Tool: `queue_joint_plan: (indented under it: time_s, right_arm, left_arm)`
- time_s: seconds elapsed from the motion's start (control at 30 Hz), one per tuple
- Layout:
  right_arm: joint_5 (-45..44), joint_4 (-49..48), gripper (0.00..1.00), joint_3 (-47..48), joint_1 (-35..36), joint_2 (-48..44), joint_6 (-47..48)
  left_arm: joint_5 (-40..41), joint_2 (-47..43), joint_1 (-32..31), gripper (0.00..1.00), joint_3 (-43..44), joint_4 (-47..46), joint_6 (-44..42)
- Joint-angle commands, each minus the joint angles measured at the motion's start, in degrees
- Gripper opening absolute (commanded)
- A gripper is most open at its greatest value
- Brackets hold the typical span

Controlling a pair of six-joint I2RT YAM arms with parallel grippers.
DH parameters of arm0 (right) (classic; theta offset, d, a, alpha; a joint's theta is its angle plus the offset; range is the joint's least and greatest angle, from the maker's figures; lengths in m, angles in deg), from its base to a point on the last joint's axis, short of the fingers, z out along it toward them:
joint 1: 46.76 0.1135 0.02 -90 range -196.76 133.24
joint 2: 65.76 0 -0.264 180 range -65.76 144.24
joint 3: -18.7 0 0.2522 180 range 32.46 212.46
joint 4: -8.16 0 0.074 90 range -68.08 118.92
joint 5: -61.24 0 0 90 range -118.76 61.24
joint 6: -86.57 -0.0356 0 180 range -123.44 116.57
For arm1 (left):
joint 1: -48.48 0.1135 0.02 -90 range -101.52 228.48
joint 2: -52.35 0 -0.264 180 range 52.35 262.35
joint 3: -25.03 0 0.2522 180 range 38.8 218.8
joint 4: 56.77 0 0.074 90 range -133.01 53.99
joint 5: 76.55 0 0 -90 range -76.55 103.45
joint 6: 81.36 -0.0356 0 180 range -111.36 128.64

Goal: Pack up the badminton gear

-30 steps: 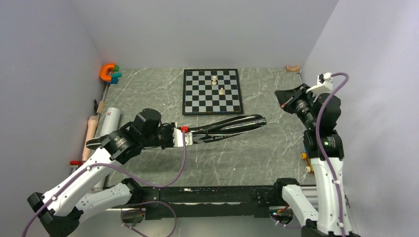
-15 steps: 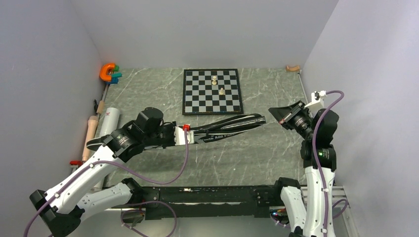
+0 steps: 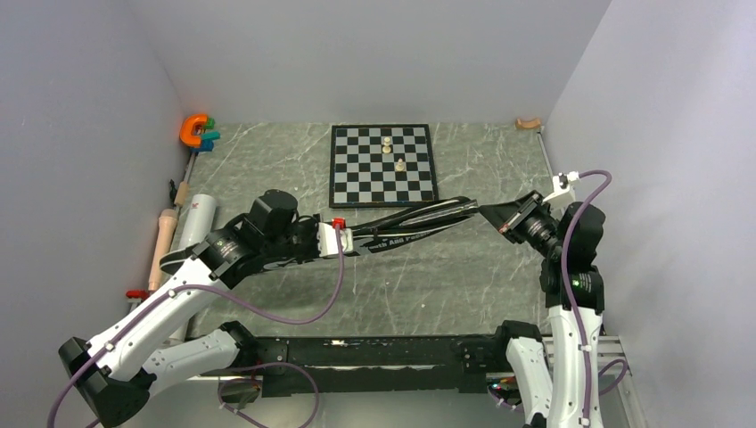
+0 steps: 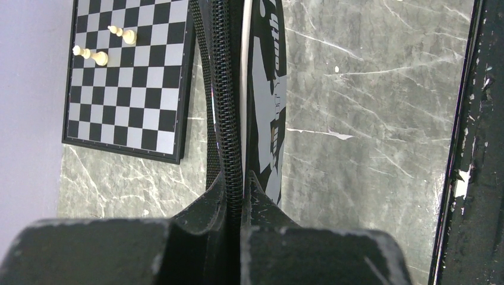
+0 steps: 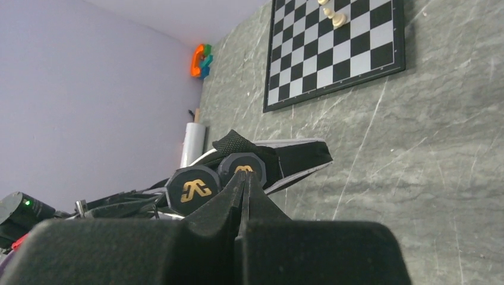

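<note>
My left gripper [image 3: 349, 239] is shut on the zip edge of the black bag [image 3: 419, 226] and holds it off the table, lying lengthwise toward the right. In the left wrist view the fingers [image 4: 236, 181] pinch the zip, and the bag [image 4: 264, 89] runs away from them. My right gripper [image 3: 488, 214] is shut at the bag's far end. In the right wrist view its tips [image 5: 245, 177] meet two black racket handle ends [image 5: 193, 190] that stick out of the bag [image 5: 297, 157]. The white tube [image 3: 196, 220] lies at the left. No shuttlecocks show.
The chessboard [image 3: 383, 165] with two pale pieces lies behind the bag. A beige wooden rod [image 3: 163, 239] lies left of the tube. An orange, blue and green toy [image 3: 197, 131] sits in the far left corner. A small tan object [image 3: 528, 123] sits at the far right.
My right gripper has come down and leftward from beside the right wall to the bag's far end. My left gripper has held the bag almost still.
</note>
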Motion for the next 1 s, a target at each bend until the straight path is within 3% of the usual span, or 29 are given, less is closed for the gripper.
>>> queue_joint_plan:
  time_s: [0.0,0.47,0.73,0.87,0.97]
  right_arm:
    - [2.06,-3.35,0.00,-1.26,0.53,0.18,-1.81]
    - [3.16,-7.48,0.00,-4.80,5.30,0.23,-3.31]
    - [-6.50,-7.81,0.00,-5.27,18.52,2.11,-3.62]
    - [-11.73,-2.86,0.00,-2.99,19.55,2.41,-0.83]
    - [-20.69,5.43,0.12,2.00,19.51,2.83,3.78]
  left_arm:
    - [-0.71,-0.78,0.18,0.00,3.81,-5.42,-0.55]
    - [-1.22,-0.34,0.17,0.00,3.81,-5.63,-0.91]
    - [-1.71,-0.37,0.18,0.00,4.49,-5.73,-0.55]
    - [-1.75,-0.94,0.21,0.00,4.18,-5.36,-0.53]
    - [-1.72,-1.53,0.18,0.00,3.79,-5.28,-0.70]
